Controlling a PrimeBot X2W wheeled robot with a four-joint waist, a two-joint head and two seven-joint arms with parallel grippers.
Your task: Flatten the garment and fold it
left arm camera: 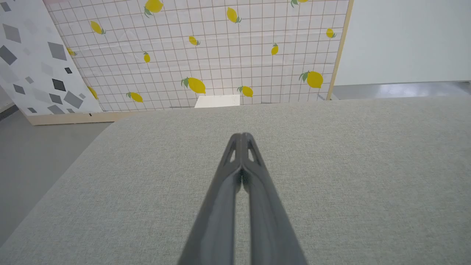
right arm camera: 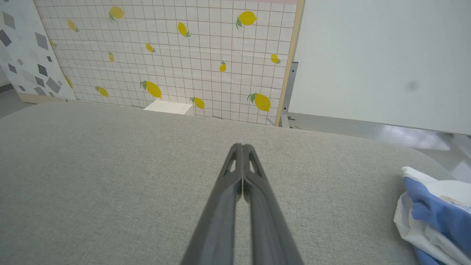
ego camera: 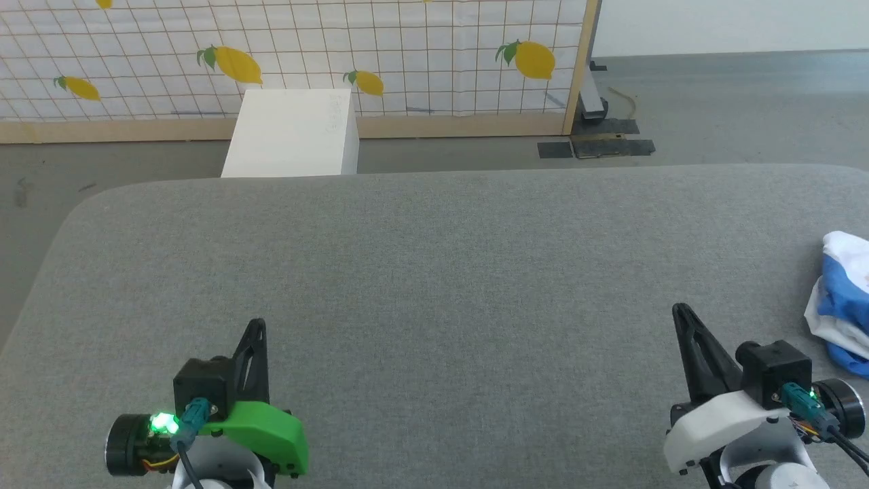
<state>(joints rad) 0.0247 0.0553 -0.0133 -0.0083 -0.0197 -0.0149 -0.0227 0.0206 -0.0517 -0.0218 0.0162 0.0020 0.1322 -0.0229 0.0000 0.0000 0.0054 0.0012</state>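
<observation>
1. The crumpled white-and-blue cloth garment [ego camera: 842,305] lies at the right edge of the grey fabric surface [ego camera: 434,272].
2. The right end effector [ego camera: 680,312] is near it, to its left.
3. The white rectangular box [ego camera: 292,136] stands behind the surface, before the lemon-printed panel [ego camera: 407,61].

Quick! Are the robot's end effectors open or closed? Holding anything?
Left end effector: closed, holding nothing.
Right end effector: closed, holding nothing.

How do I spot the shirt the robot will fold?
Look at the big grey table before the robot. At its right edge, past the right gripper, lies a crumpled shirt. It alone is soft, white and bright blue; the box is plain white.
</observation>
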